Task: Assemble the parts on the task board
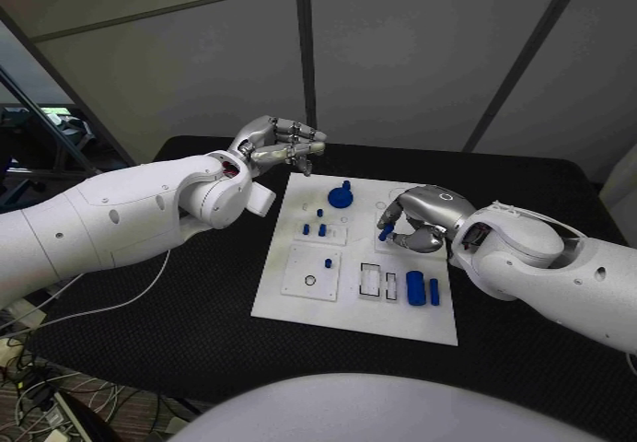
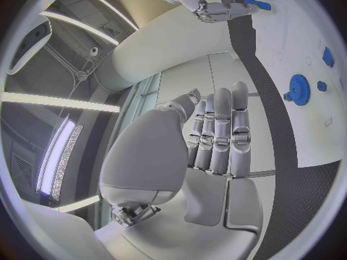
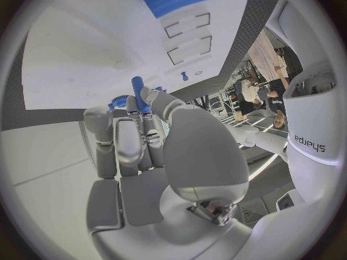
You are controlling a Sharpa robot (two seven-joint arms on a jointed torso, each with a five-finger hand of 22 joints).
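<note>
The left hand (image 1: 280, 144) hangs empty past the far left corner of the task board (image 1: 299, 308), fingers loosely apart — parked clear, I'd say. The blue gear (image 1: 341, 196) stands at the board's far end. The right hand (image 1: 414, 221) pinches a small blue peg (image 3: 139, 92) upright (presumably ready for seating).

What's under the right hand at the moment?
The right hand holds a small blue peg over the task board. The board surface directly beneath the palm is covered, so any slot there can't be seen.
</note>
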